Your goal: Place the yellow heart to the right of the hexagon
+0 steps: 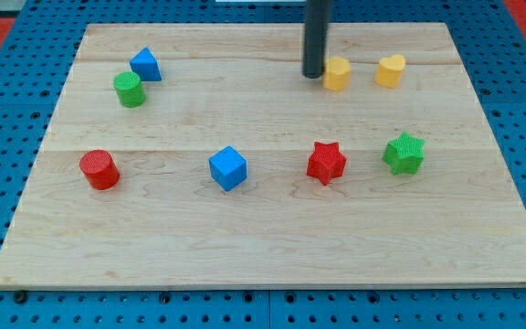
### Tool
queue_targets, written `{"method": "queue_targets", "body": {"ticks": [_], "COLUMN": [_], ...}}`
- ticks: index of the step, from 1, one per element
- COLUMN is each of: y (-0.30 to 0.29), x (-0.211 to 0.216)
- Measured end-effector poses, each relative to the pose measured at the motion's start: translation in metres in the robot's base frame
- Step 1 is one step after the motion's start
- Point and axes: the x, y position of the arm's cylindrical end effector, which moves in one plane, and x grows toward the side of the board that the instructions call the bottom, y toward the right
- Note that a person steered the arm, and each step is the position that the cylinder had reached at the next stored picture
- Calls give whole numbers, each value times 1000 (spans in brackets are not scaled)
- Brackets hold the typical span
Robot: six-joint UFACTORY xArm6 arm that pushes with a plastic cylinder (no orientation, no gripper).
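The yellow heart [391, 69] lies near the view's top right on the wooden board [272, 247]. The yellow hexagon [337, 73] lies just to its left, a small gap between them. My tip [313, 74] stands right at the hexagon's left side, touching or nearly touching it. The heart is to the right of the hexagon, at about the same height in the view.
A blue triangle [145, 64] and a green cylinder [130, 90] sit at the top left. A red cylinder [99, 169], a blue cube [228, 168], a red star [326, 163] and a green star [404, 153] lie in a row across the middle.
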Motion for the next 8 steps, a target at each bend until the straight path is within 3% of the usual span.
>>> {"method": "queue_targets", "body": {"ticks": [1,3,4,6,7,8], "y": [61,84,142,159,149,98], "x": [0,-45,-39,-23,-67,-74]}}
